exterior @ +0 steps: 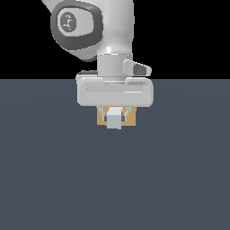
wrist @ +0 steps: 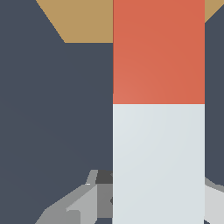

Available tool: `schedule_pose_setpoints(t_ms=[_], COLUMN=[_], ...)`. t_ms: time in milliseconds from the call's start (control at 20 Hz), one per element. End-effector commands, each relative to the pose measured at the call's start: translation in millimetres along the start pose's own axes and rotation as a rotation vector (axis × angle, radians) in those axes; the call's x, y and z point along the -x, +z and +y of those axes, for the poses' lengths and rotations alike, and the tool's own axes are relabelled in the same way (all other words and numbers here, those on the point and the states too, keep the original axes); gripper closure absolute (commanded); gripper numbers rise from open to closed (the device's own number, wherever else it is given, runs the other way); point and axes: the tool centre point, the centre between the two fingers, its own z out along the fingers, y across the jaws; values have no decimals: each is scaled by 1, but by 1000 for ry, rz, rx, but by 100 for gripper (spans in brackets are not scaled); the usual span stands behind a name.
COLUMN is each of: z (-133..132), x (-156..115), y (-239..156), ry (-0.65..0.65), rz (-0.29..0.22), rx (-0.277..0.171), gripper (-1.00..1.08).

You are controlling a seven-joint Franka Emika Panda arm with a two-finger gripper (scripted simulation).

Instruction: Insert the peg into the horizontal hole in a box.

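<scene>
Peg (wrist: 158, 131) held level, red end toward the box (exterior: 101, 120).
Our end effector (exterior: 115, 117) is closed on the peg's pale half, just before the box; the hole is hidden, so we should advance straight and slowly, keeping the peg square.

The peg (exterior: 114, 119) lies between the tool's (exterior: 115, 116) fingers, directly before the box (exterior: 130, 121).

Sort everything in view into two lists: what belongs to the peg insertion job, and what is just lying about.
Belongs to the job:
- peg, held in the tool, red-orange end pointing toward the box
- box, tan, behind the tool in the exterior view
- hole: hidden behind the tool and peg

Just lying about:
- nothing visible; only the dark grey floor
</scene>
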Motion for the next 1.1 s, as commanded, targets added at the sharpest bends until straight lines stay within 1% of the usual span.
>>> schedule_pose_setpoints(t_ms=[0, 400, 550, 750, 1050], z=[1, 2, 2, 1, 1], x=[0, 0, -6, -25, -71], y=[0, -1, -1, -2, -3], ry=[0, -1, -1, -1, -2], rz=[0, 0, 0, 1, 1], rx=[1, 2, 2, 2, 4], gripper=[108, 108, 108, 108, 108])
